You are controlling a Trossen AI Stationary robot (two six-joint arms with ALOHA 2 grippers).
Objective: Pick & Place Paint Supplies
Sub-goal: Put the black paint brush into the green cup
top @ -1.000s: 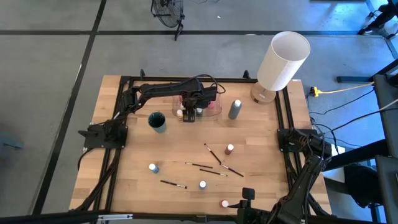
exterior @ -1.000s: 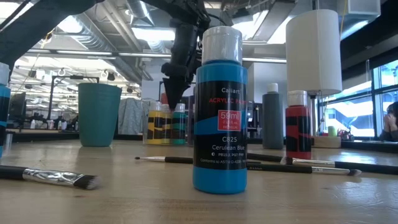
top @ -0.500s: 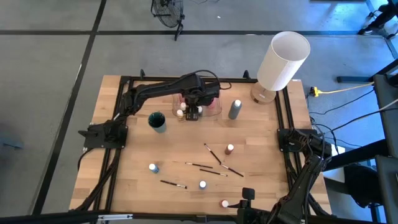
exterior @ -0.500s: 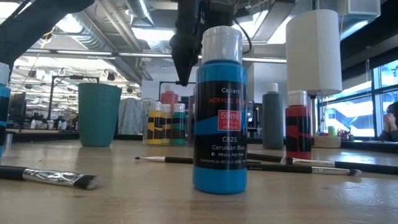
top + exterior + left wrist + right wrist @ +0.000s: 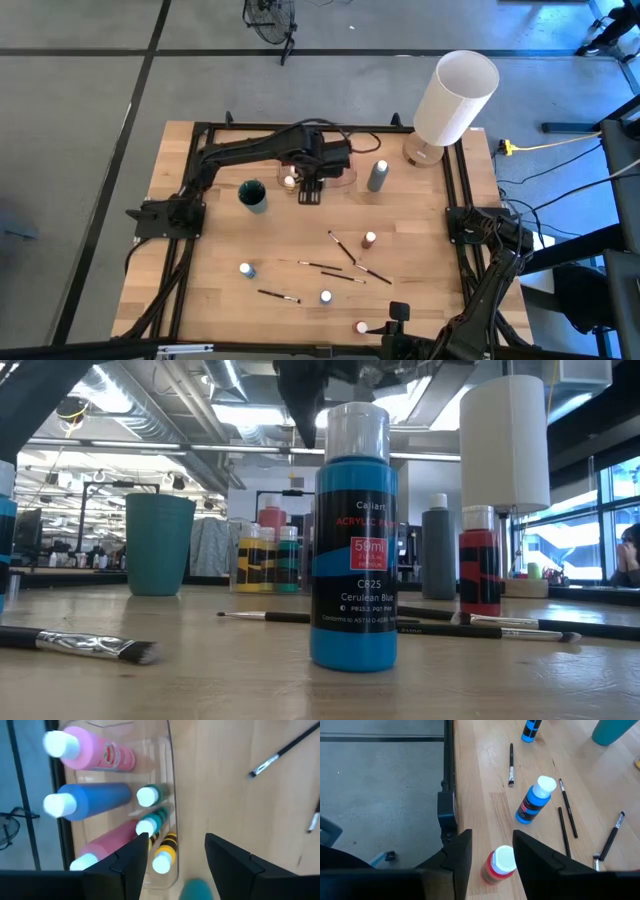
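My left gripper [image 5: 175,847] hangs open and empty above the near edge of a clear tray [image 5: 170,780], high over the table [image 5: 300,390]. In the tray stand a pink bottle [image 5: 95,752], a blue one [image 5: 90,802], another pink one [image 5: 107,845] and tiny green [image 5: 150,795], teal [image 5: 150,824] and yellow [image 5: 165,855] bottles. My right gripper [image 5: 491,837] waits open at the near edge above a red white-capped bottle [image 5: 498,865], apart from it. Loose blue bottles [image 5: 246,269] [image 5: 326,297], a red one [image 5: 370,240] and several brushes [image 5: 340,245] lie mid-table.
A teal cup [image 5: 252,193] stands left of the tray and a grey bottle [image 5: 377,175] right of it. A big white lamp [image 5: 455,95] fills the far right corner. Bare wood lies between the tray and the brushes.
My left gripper has risen from among the tray's bottles and drawn a little toward the near edge, tipping more steeply downward. It stays open and carries nothing. The bottles in the tray stand as before.
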